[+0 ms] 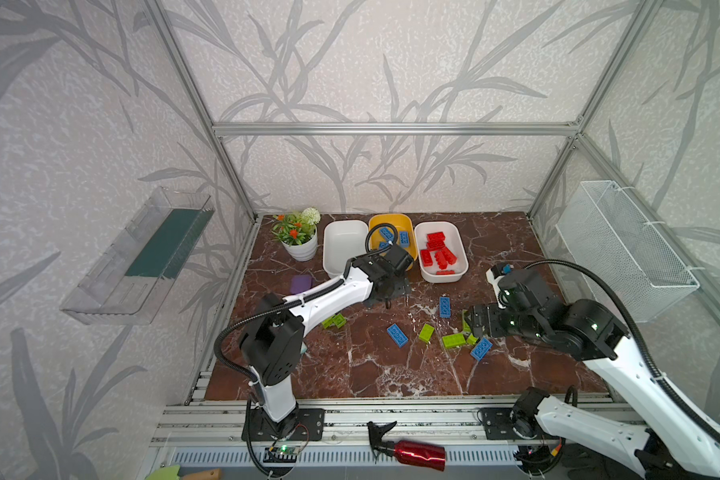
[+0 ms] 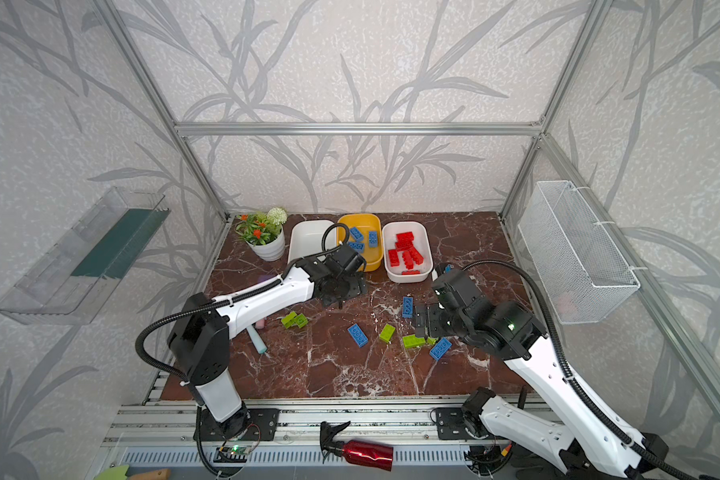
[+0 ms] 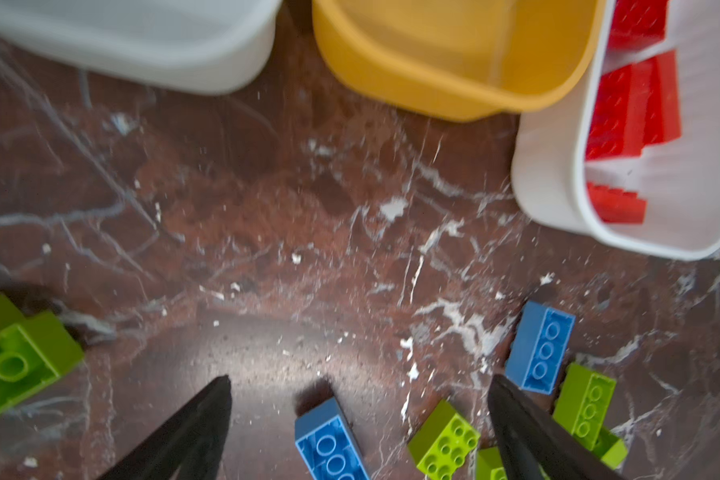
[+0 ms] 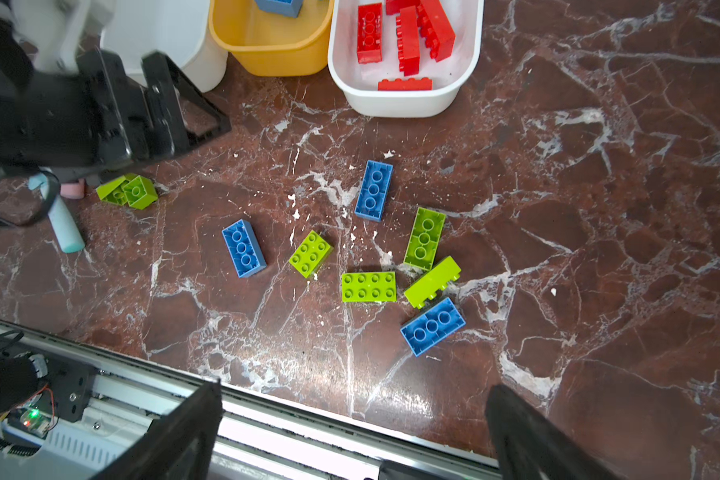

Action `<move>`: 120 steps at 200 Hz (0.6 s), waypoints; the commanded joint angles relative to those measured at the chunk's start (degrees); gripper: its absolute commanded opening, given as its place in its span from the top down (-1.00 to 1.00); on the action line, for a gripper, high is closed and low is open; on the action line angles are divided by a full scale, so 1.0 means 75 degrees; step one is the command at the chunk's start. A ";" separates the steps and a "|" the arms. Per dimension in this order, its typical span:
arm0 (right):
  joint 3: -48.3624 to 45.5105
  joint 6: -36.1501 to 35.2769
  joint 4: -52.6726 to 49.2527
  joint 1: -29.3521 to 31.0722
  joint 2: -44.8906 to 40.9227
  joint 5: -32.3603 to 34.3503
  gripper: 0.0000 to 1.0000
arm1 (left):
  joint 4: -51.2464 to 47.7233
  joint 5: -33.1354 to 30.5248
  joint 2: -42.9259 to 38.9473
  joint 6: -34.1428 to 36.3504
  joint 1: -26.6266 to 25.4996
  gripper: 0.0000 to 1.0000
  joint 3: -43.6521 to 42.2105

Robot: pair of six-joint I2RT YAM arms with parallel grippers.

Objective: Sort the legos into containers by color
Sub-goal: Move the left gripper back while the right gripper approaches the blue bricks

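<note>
Left gripper (image 3: pixel 359 378): I am holding its jaws wide apart and gripping nothing. It is hanging over the table (image 4: pixel 599 208), just in front of the yellow tub (image 1: pixel 391 217).
Right gripper (image 4: pixel 353 386): I am holding these jaws spread wide as well, with nothing between them. It is hovering by the loose legos on the right of the table.
Red legos (image 1: pixel 437 249): they are all lying in the right white tub (image 1: pixel 443 277), which is sitting just beside the yellow tub.
Blue legos (image 2: pixel 373 237): a few are lying in the yellow tub.
Loose blue legos (image 4: pixel 243 248): three are lying on the table, mixed among the green ones.
Green legos (image 4: pixel 368 286): four are lying close together near my right gripper. Two more (image 4: pixel 127 191) are lying pressed together under my left arm.
Left white tub (image 1: pixel 341 245): it is sitting on the other side of the yellow tub, and my left arm is partly covering it in both top views.
</note>
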 commanded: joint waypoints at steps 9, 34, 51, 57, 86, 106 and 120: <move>-0.0357 0.0110 -0.0615 0.0074 -0.0618 -0.0392 -0.98 | 0.0180 -0.0597 -0.0432 -0.1383 -0.0622 -0.90 -0.0683; -0.0547 0.0077 -0.0851 0.0102 -0.1015 -0.0517 -0.98 | 0.0109 -0.0648 -0.0327 -0.1914 -0.1125 -0.90 -0.0958; -0.0559 0.0040 -0.1083 0.0098 -0.1233 -0.0474 -0.98 | -0.0102 -0.0618 -0.0115 -0.2476 -0.1353 -0.90 -0.1006; -0.0549 0.0029 -0.1162 0.0106 -0.1287 -0.0460 -0.98 | -0.0077 -0.0596 -0.0026 -0.2535 -0.1413 -0.90 -0.1023; -0.0412 0.0049 -0.1522 0.0102 -0.1524 -0.0406 -0.98 | 0.0218 -0.0432 0.0398 -0.2764 -0.1636 -0.89 -0.1098; -0.0296 0.0119 -0.1728 0.0100 -0.1659 -0.0314 -0.98 | 0.0309 -0.0249 0.0726 -0.2846 -0.1647 -0.86 -0.1054; -0.0248 0.0179 -0.1833 0.0100 -0.1751 -0.0240 -0.98 | 0.0203 -0.0162 0.0921 -0.2867 -0.1635 -0.80 -0.0979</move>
